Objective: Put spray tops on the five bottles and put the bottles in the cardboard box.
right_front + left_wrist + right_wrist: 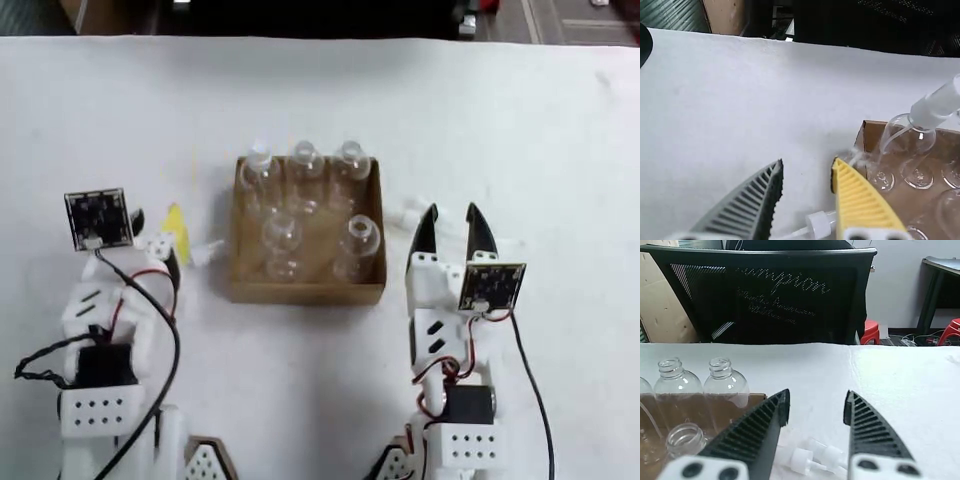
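The cardboard box [305,293] sits mid-table with five clear bottles in it. The back-left bottle [258,172] [920,125] carries a white spray top; the others, such as the front-right bottle [358,245] and one open-necked bottle [725,385], have bare necks. My left gripper [157,222] [806,167] is open just left of the box, low over the table, and a loose spray top [207,250] [817,225] lies by its yellow finger [857,200]. My right gripper [451,212] [816,397] is open to the right of the box, over loose spray tops [405,212] [810,457].
White cloth covers the table [520,120]. A black mesh chair [790,295] stands beyond the far edge. The box's corner [863,135] is close to my left gripper's yellow finger.
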Controlling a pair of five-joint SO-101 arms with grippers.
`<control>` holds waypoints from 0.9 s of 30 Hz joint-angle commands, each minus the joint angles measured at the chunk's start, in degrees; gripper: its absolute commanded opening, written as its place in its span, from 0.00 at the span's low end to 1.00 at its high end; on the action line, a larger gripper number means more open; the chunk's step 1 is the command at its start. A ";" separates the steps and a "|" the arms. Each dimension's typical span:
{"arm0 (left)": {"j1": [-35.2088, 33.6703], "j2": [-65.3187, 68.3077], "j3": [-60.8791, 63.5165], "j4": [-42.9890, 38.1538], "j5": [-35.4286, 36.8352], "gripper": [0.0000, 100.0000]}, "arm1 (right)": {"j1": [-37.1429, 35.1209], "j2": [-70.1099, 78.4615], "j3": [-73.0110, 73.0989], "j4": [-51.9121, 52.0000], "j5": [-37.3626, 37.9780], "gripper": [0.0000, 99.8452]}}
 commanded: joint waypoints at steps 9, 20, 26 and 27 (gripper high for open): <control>-0.66 -0.84 4.57 -7.82 0.09 0.15 | 0.13 0.13 0.35 -0.22 0.62 0.16; -0.75 -0.84 5.54 -9.32 0.09 0.15 | 0.13 0.13 0.35 -0.22 0.62 0.16; -0.84 -0.84 5.54 -9.23 0.09 0.15 | 0.13 0.04 0.35 -0.22 0.62 0.16; -0.84 -0.84 5.54 -9.23 0.09 0.15 | 0.04 0.04 0.35 -0.22 0.62 0.16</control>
